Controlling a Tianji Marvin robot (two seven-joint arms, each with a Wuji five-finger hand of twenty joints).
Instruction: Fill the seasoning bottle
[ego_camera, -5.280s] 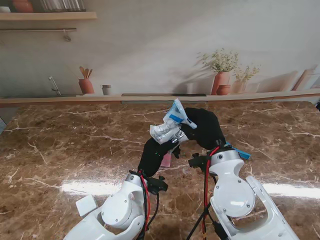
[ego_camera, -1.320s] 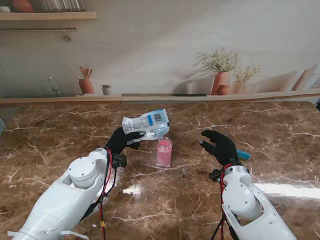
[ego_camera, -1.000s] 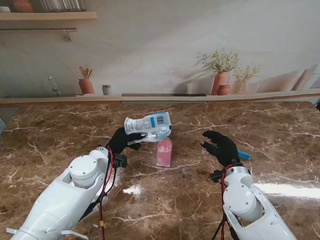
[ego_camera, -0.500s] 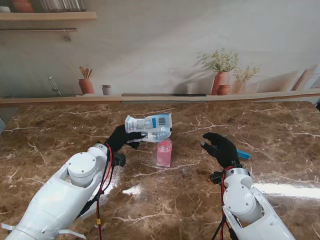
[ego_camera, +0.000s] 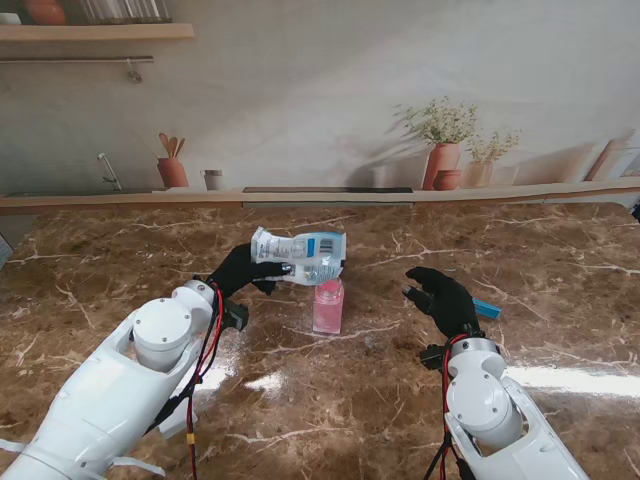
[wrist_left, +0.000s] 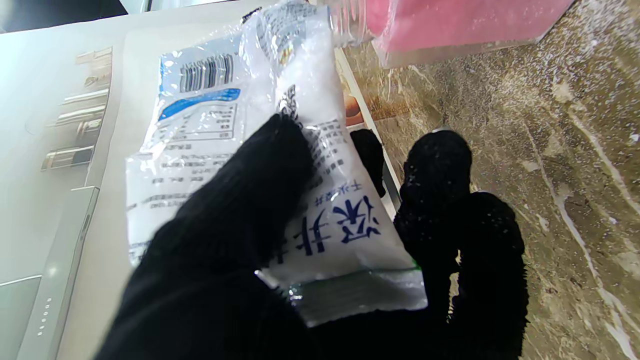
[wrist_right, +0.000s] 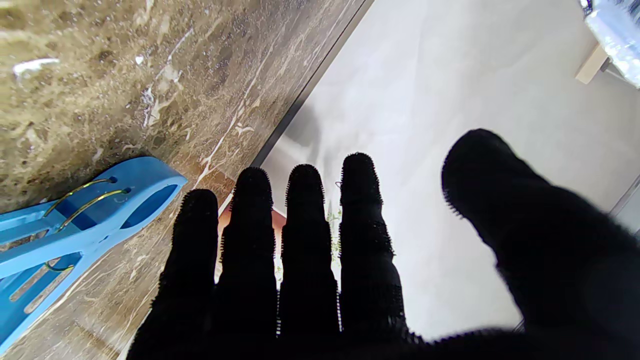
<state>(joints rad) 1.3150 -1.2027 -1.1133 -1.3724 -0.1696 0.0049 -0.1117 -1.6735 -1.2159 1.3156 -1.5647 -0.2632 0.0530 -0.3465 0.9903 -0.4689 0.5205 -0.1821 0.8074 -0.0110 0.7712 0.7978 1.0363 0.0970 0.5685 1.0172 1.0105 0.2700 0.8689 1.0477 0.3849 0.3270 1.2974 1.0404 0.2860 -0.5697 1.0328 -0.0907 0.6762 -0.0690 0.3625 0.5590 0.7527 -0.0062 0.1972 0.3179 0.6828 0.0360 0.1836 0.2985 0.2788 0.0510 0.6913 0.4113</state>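
Overhead, salt bag (ego_camera: 300, 256) above pink-filled bottle (ego_camera: 327, 305).

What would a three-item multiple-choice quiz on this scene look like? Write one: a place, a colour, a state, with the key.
1. Where is the clear plastic salt bag?
A. flat on the brown marble table
B. held over the bottle
C. on the shelf

2. What colour is the square seasoning bottle?
A. pink
B. green
C. yellow

3. How is the right hand?
A. shut on the bag
B. open
C. holding the blue clip

Key: 1 B, the left hand grips the bag above the bottle; 2 A, its body shows pink; 3 B, fingers spread, nothing held.
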